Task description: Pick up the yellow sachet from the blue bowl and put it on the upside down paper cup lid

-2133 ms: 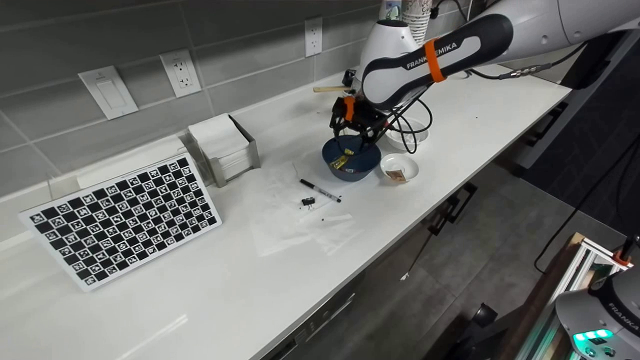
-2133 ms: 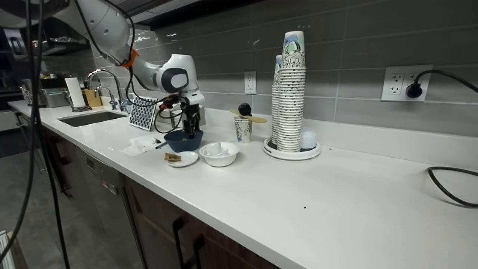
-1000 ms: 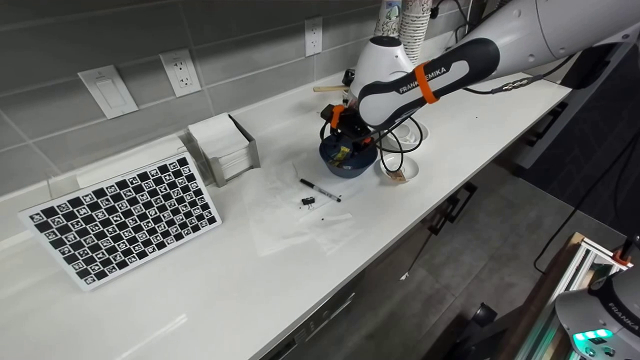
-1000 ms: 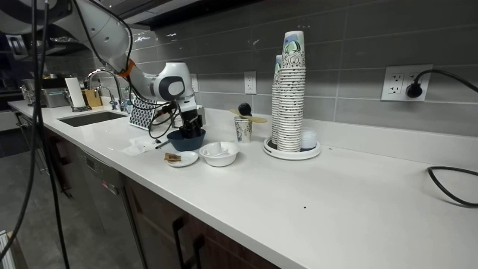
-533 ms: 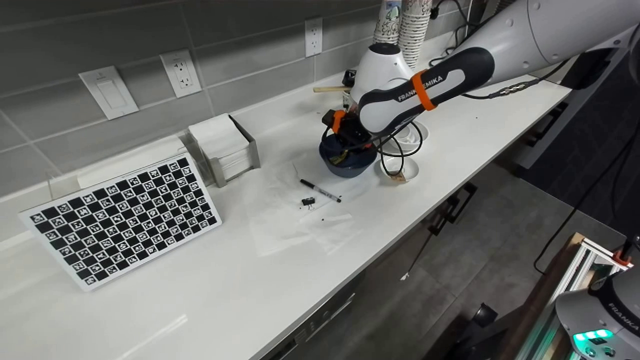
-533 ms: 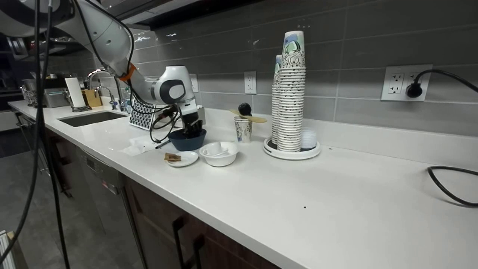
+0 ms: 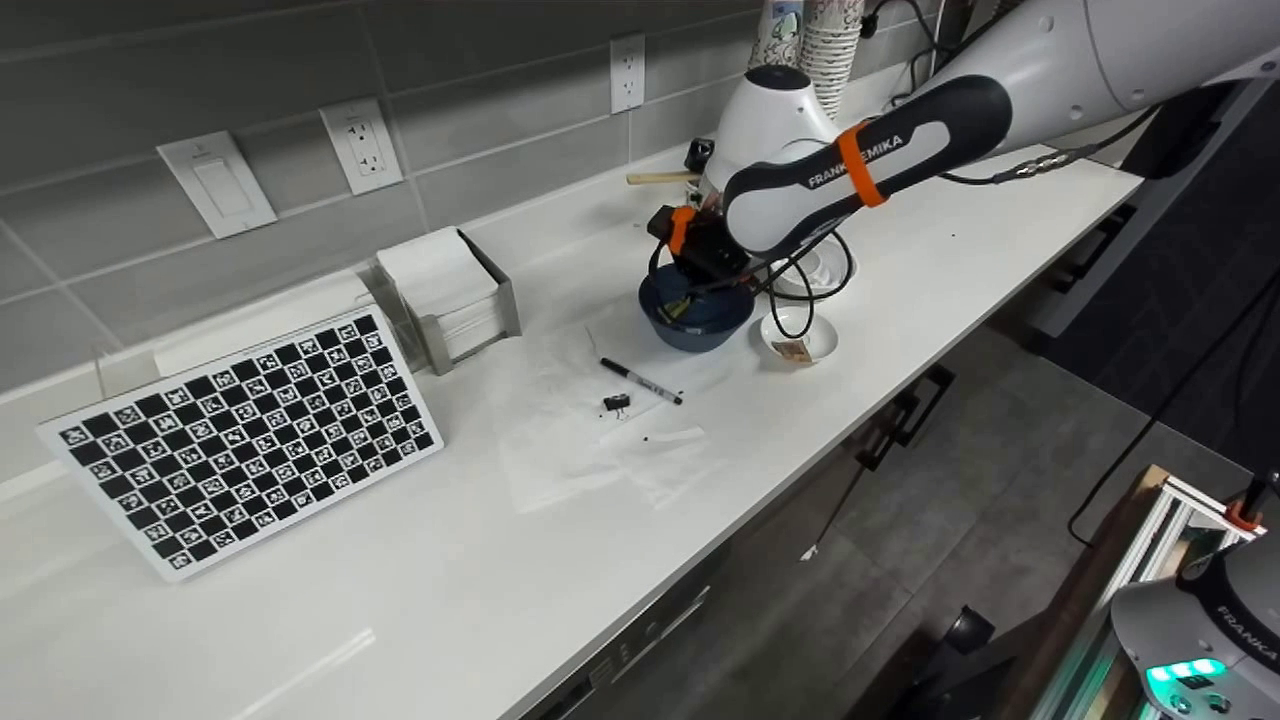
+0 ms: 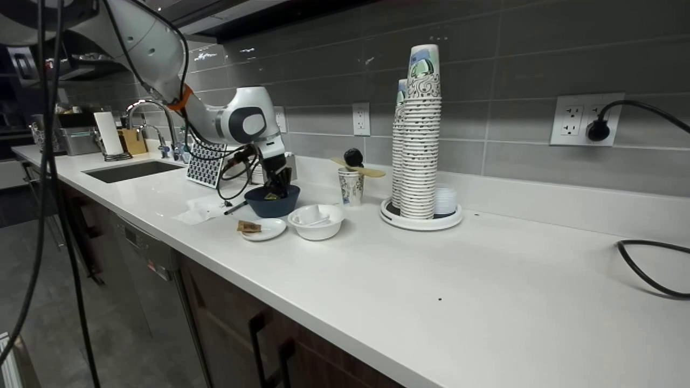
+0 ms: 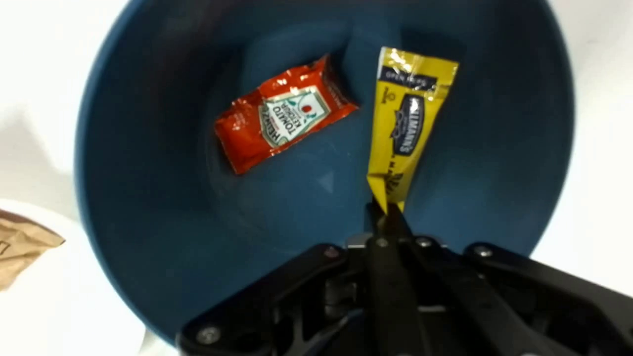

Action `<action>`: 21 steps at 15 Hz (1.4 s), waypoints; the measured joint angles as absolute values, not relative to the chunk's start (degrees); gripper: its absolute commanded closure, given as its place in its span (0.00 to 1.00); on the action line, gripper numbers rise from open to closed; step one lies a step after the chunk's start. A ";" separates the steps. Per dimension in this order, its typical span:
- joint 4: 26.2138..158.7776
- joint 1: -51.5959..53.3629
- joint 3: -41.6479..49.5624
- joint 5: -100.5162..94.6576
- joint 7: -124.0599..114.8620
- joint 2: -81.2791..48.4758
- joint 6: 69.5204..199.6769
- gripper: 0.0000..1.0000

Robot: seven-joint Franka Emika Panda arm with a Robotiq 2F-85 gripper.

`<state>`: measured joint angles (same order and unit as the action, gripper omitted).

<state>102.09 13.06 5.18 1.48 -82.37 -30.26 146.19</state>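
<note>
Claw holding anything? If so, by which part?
Yes: the yellow sachet, pinched in the claw by its creased short end, opposite the dark-banded one.

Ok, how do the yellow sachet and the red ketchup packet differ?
The yellow sachet is pinched at one end by the gripper; the red ketchup packet lies free. The sachet narrows toward that end; the ketchup packet is roughly even in width. The sachet is labelled dark blue, the ketchup packet mostly white. Both are shiny, inside the blue bowl.

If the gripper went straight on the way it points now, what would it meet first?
Probably the bottom of the blue bowl, since the gripper points down into it, pinching one end of the yellow sachet; the gap below is unclear.
</note>
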 measured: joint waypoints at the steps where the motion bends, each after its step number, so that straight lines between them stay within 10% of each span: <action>1: 103.32 12.93 4.84 1.46 -80.80 -28.24 146.19 1.00; 16: 126.25 4.60 2.54 -4.18 -93.58 -4.18 130.70 0.98; 17: 126.28 4.02 2.69 -4.82 -95.91 -4.87 130.61 0.73; 21: 126.12 3.17 3.08 -5.02 -100.84 -7.09 130.53 0.55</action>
<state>126.12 3.17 3.08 -5.02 -100.84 -7.09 130.53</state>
